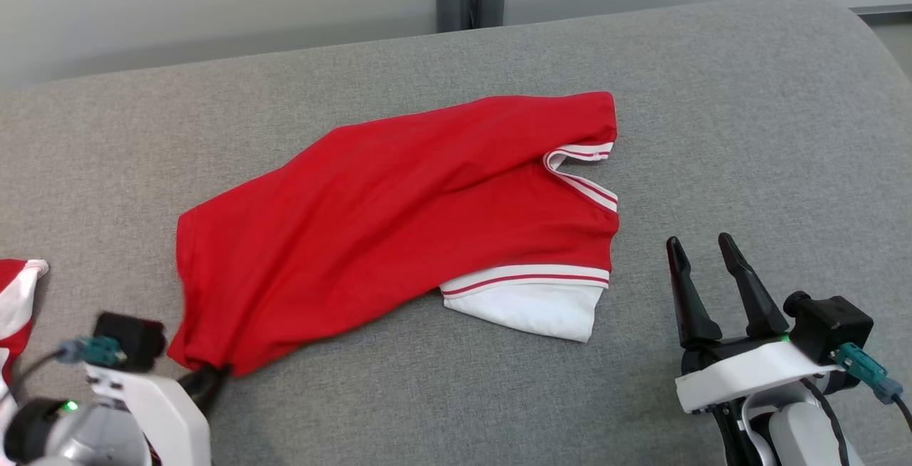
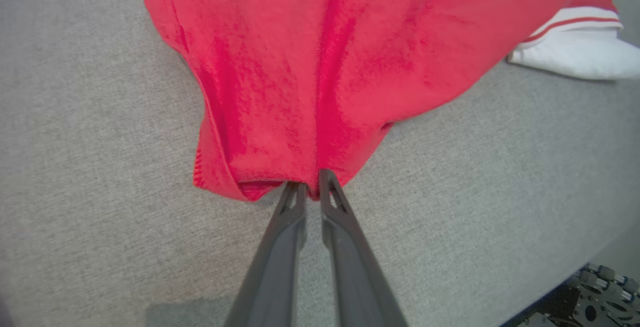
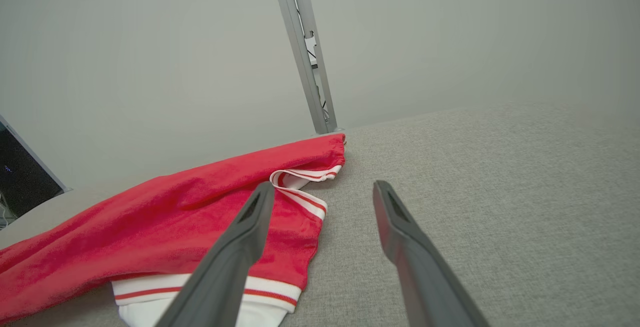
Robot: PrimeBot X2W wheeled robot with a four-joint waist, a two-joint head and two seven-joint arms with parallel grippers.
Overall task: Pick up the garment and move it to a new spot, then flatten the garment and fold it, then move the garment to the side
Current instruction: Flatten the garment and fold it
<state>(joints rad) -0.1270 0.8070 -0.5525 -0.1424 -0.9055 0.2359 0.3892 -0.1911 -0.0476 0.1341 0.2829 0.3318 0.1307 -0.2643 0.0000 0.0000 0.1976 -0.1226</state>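
The left tool (image 2: 311, 183), low at left, has its fingers pinched on a corner of the garment (image 2: 320, 57). The right tool (image 1: 700, 241) points forward, fingers spread wide apart.

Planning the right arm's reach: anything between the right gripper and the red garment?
Nothing visible. The right gripper stands open beside the collar end of the red garment, with bare grey cushion between them. The left gripper is shut on the garment's opposite corner.

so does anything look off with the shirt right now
The red shirt lies skewed and creased, a white sleeve poking out beneath it, its near corner bunched where the shut left gripper pinches it.
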